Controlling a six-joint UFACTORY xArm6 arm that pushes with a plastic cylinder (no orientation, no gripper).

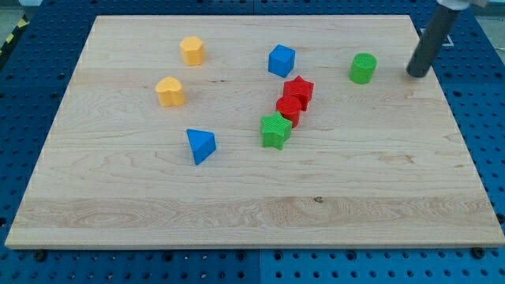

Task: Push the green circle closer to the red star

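The green circle (363,68) stands near the view's upper right on the wooden board (252,197). The red star (299,89) lies to its left and slightly lower, about one block-width gap and more away. My tip (415,74) rests on the board to the right of the green circle, with a clear gap between them. The dark rod slants up to the view's top right corner.
A second red block (289,109) touches the red star below it, and a green star (275,130) touches that one. A blue block (281,60) sits above-left of the red star. A blue triangle (200,145) and two yellow blocks (192,50) (170,91) lie at left.
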